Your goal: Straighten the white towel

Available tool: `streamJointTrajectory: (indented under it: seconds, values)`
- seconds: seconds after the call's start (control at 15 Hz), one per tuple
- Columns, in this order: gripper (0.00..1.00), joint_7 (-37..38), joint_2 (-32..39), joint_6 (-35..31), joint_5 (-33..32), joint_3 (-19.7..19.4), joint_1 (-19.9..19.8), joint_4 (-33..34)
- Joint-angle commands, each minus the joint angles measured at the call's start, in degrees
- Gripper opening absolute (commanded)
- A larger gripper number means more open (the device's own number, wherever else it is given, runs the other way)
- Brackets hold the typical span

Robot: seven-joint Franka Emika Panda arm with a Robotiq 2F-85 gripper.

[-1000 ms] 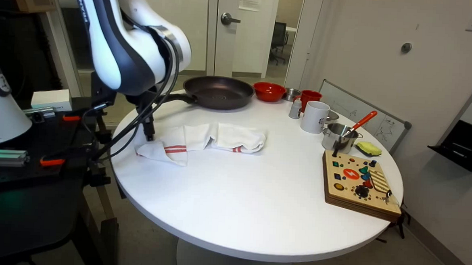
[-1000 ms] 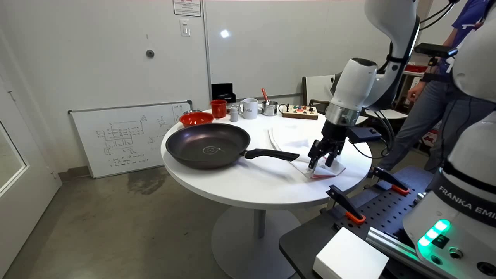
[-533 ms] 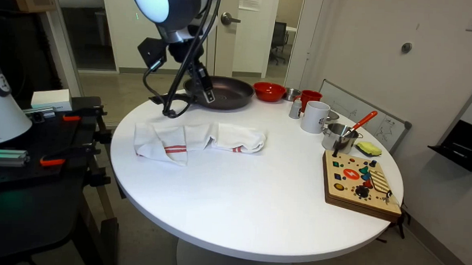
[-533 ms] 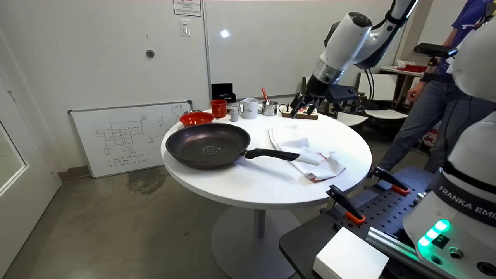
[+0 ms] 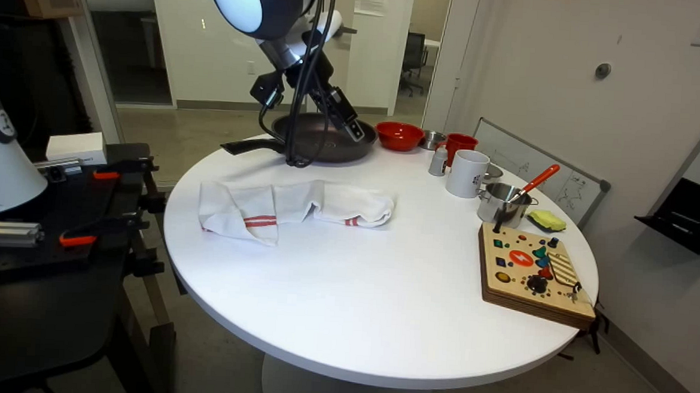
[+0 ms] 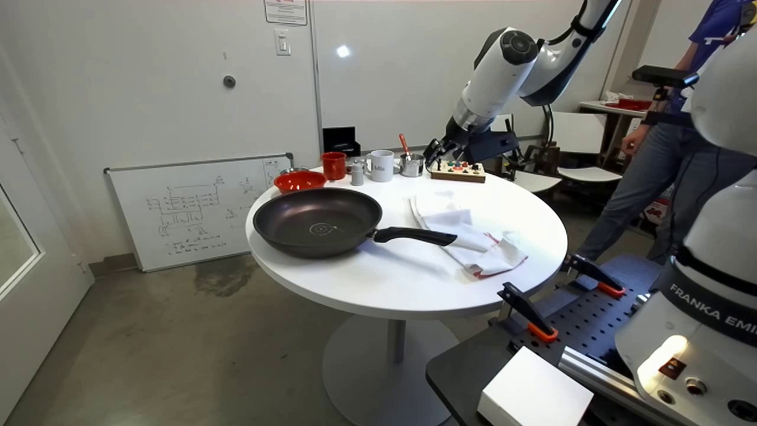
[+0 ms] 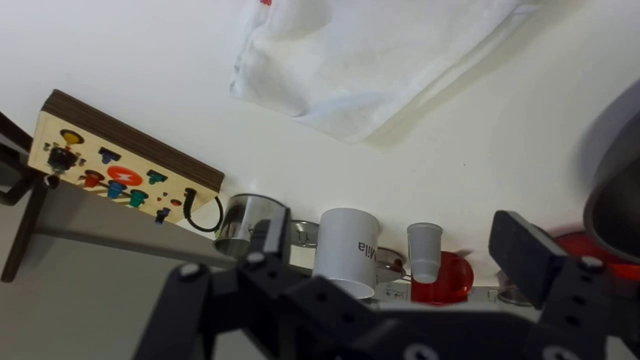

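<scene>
The white towel [image 5: 294, 207] lies lengthwise on the round white table, rumpled and folded over itself. Its end nearer the robot base spreads out, with a corner angled forward and red stripes showing. Humps run along the middle, and the far end is bunched thick. Up in the air beyond the towel, in both exterior views, hangs my gripper [image 5: 353, 131], tilted and apart from the cloth. In the wrist view the fingers of the gripper [image 7: 392, 235] are wide apart with nothing held; mugs show in the background between them. Part of the towel [image 7: 360, 60] fills the top there.
A black frying pan [image 6: 319, 222] sits beside the towel, its handle [image 6: 414, 235] reaching close to the cloth. Farther round the table are a red bowl [image 5: 399, 136], a white mug [image 5: 467, 174], a steel pot [image 5: 501, 205] and a wooden knob board [image 5: 531, 275].
My gripper has lifted from the towel's base-side end and swung up and away from the robot base, tilting forward. The towel lies in the same place. The base light turned from green to whitish.
</scene>
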State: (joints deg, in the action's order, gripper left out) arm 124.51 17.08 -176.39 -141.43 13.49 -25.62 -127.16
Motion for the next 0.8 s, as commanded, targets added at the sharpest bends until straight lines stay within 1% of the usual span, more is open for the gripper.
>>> streamJointTrajectory:
  seconds: [0.0,0.13,0.2,0.27,0.33,0.4,0.53,0.6,0.73]
  values:
    - [1.00,5.70,0.24,6.07,-3.09,3.06,-2.04,-0.75]
    - [1.00,6.96,0.37,7.76,-3.05,2.93,-2.28,-1.05]
    - [1.00,4.10,1.18,4.58,-0.21,0.89,-1.77,-0.71]
    - [1.00,2.38,1.85,1.82,1.14,-0.30,-1.65,-0.30]
    - [1.00,-0.37,2.91,-1.30,3.02,-2.37,-1.07,0.23]
    - [1.00,-2.50,4.15,-5.77,3.55,-3.97,-0.79,1.13]
    - [1.00,-4.60,5.92,-12.94,3.12,-6.51,-0.22,2.59]
    - [1.00,-4.60,6.58,-16.06,1.76,-6.54,-0.53,3.81]
    - [1.00,-4.61,7.00,-18.93,1.40,-7.87,0.39,5.27]
